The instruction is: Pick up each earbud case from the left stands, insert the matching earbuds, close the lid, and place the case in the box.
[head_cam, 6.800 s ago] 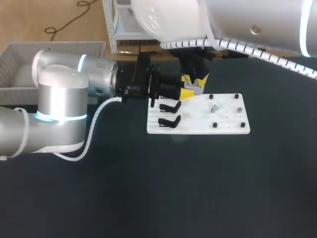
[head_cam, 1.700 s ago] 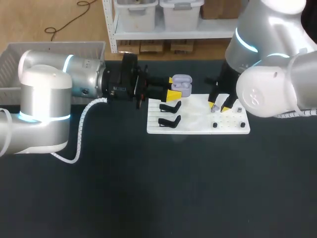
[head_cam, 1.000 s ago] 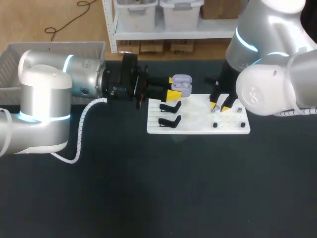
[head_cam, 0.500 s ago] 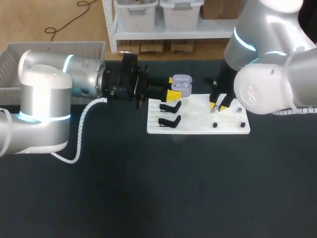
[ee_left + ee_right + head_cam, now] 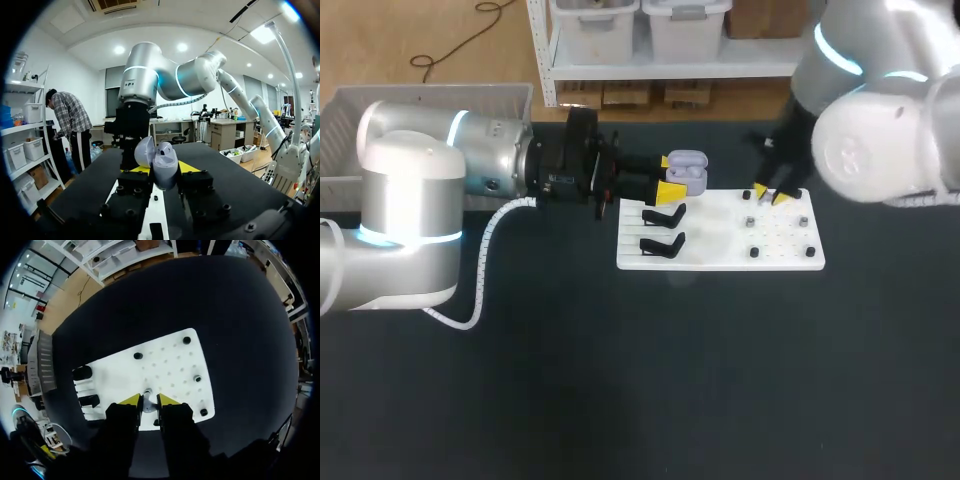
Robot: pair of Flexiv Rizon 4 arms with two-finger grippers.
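While the left gripper (image 5: 669,175) clenched the open earbud case (image 5: 165,169) between its tips, the right gripper (image 5: 148,401) pinched one earbud (image 5: 148,407) above the white board (image 5: 170,365).

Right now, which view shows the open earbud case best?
Left wrist view: the earbud case sits centred and close, lid open. Head view shows it small, from above. Right wrist view doesn't show it.
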